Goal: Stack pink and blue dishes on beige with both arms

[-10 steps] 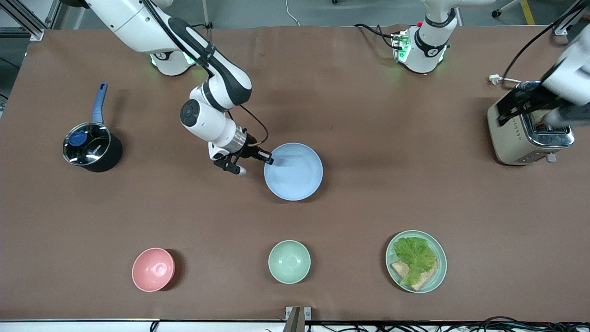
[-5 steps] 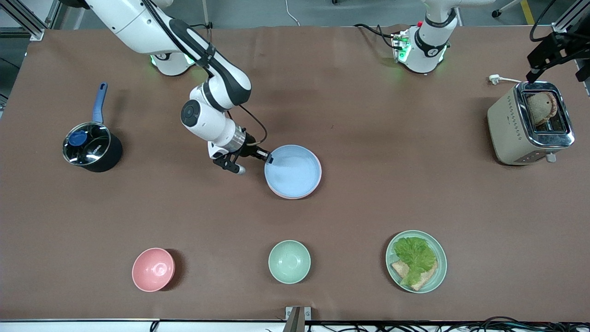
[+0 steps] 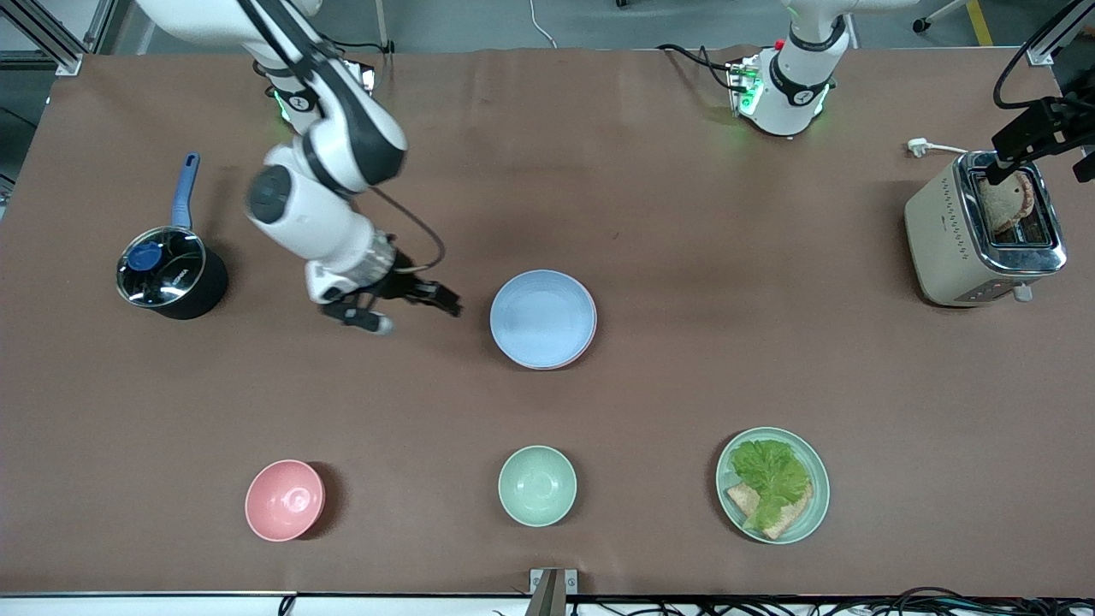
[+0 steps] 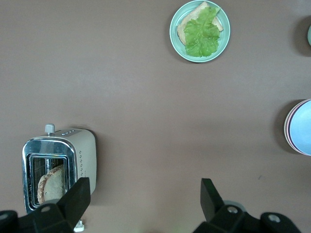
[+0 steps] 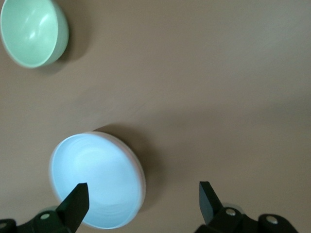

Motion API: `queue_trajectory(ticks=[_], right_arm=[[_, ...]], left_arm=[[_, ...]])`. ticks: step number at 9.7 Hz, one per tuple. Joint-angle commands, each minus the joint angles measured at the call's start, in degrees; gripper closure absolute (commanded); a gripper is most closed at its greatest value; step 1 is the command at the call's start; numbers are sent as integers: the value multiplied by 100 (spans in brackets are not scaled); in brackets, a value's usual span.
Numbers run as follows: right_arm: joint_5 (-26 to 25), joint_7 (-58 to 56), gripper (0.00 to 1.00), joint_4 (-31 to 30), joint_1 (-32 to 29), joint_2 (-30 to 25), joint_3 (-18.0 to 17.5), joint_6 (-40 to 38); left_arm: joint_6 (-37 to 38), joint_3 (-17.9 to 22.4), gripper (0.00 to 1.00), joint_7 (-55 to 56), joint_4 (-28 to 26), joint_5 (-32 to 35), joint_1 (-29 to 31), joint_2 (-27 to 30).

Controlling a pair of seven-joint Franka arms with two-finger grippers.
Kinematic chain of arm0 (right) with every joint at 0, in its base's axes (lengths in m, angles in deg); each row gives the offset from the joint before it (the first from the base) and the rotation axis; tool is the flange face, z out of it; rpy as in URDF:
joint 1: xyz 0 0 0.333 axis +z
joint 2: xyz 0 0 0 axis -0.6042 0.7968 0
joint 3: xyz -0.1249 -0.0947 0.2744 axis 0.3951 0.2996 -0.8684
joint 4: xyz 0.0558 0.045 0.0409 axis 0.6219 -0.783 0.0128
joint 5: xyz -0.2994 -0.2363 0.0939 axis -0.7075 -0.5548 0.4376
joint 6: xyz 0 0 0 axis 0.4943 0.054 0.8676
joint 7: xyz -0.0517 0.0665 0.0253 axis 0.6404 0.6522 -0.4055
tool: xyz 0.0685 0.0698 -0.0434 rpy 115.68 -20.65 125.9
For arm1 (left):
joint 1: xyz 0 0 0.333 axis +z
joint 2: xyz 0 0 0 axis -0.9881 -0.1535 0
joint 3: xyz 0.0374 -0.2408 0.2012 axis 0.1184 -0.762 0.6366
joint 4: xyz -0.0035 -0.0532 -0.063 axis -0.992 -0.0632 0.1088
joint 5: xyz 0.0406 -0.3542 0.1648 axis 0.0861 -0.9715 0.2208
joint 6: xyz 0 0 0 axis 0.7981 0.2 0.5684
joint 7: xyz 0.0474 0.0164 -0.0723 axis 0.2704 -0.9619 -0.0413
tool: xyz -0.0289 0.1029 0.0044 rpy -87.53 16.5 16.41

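The light blue plate [image 3: 542,318] lies in the middle of the table on top of the pink plate [image 3: 592,332], of which only a thin rim shows. The beige plate is hidden under this stack. My right gripper [image 3: 448,305] hangs open just beside the stack, toward the right arm's end of the table, with nothing in it. The right wrist view shows the blue plate [image 5: 95,179] partly between the open right gripper's [image 5: 142,190] fingers, well below them. My left gripper [image 3: 1039,133] is open and empty above the toaster [image 4: 58,167], and its wrist view catches the stack's pink rim [image 4: 287,131].
A black saucepan [image 3: 169,274] with a blue handle stands at the right arm's end. Nearest the front camera are a pink bowl [image 3: 284,500], a mint-green bowl [image 3: 536,485] and a green plate [image 3: 819,505] of lettuce and bread. The toaster [image 3: 958,248] holds a slice.
My right gripper opened, let the blue plate settle flat on the pink one, and drew back toward the right arm's end. The left gripper rose off the toaster.
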Motion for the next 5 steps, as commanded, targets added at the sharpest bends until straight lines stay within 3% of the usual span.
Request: queue_trajectory(ticks=[1, 5], right_arm=[[-1027, 19, 0, 199, -327, -833, 355, -1074], [-996, -2237, 0, 1990, -65, -1110, 2279, -3519]], left_arm=[[97, 18, 0, -24, -68, -66, 54, -28], [88, 9, 0, -33, -77, 13, 54, -28]])
